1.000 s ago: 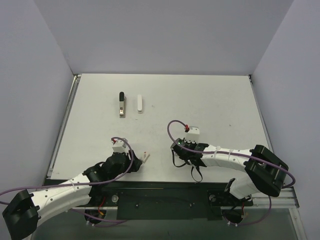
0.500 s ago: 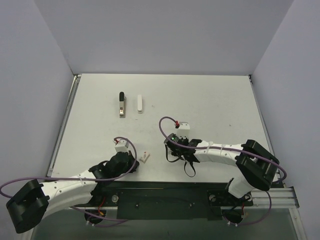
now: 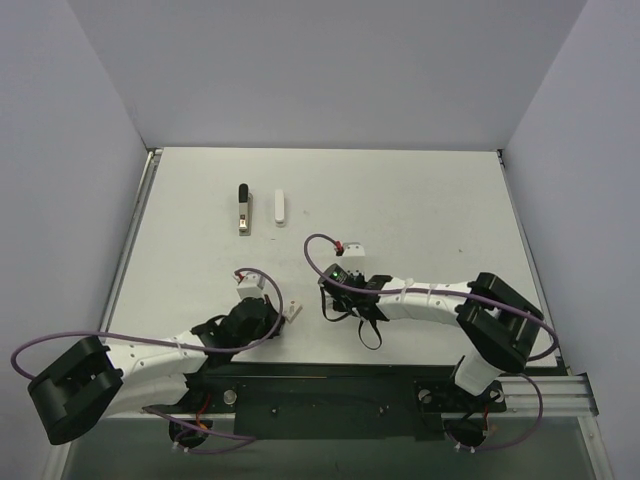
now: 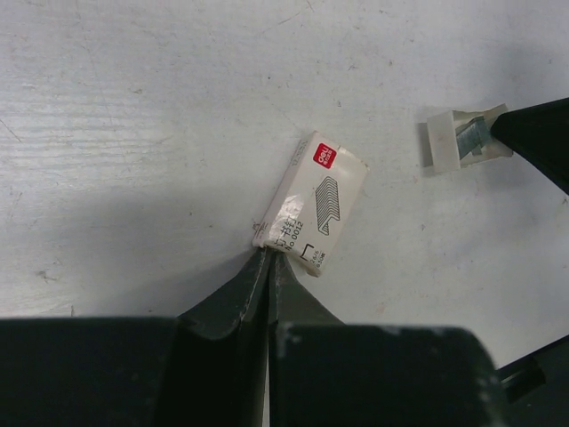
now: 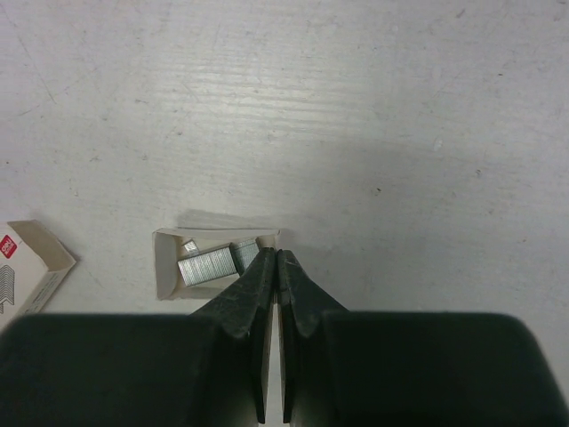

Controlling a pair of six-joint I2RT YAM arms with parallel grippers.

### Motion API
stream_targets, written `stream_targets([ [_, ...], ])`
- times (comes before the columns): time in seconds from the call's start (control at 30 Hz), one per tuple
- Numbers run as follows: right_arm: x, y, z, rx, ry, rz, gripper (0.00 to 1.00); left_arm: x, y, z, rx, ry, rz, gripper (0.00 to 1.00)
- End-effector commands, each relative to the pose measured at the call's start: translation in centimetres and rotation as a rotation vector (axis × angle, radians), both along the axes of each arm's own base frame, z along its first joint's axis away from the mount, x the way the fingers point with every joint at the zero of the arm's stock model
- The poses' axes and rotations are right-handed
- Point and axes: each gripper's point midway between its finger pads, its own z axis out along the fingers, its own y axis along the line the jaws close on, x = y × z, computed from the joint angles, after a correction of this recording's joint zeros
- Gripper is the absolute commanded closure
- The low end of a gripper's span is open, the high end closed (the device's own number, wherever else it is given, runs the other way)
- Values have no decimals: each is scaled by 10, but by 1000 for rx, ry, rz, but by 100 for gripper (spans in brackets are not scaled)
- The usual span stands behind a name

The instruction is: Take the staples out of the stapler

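Item 1. Table (image 3: 420, 200): pale, scuffed surface, walled on three sides.

Item 2. Stapler (image 3: 243, 208): black and metal, lying flat at the far left of the table, well apart from both arms.

Item 3. White bar (image 3: 280, 208): short and narrow, lying just beside the stapler on its right, parallel to it and not touching it.

Item 4. Left gripper (image 4: 268, 256): low over the near left of the table, fingers clenched together. The tips are pressed to the near corner of the staple box. Whether a flap is pinched between them cannot be told.

Item 5. Staple box (image 4: 313, 203): small white carton with a red label and a printed staple drawing, lying flat and tilted.

Item 6. Inner tray (image 5: 164, 258): open white card tray near the box on its right, apart from it, holding strips of staples (image 5: 204, 267).

Item 7. Right gripper (image 5: 274, 258): fingers closed tight, tips down at the tray's right end, against the staples.
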Motion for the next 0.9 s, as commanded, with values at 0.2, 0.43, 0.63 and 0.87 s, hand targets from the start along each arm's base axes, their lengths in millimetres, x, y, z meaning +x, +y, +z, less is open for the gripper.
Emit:
stream_targets([
  [0.2,13,41,5,14,-20,134,100,13,9,-2,56,-10,33,91],
  [0.43,19,59,7,9,-33,216,100,20,15,-5,50,-4,62,91],
  [0.63,17,69,5,6,-29,252,100,21,10,-9,41,8,49,91],
  [0.87,14,75,4,-21,-40,267,100,21,7,-10,33,10,38,92],
])
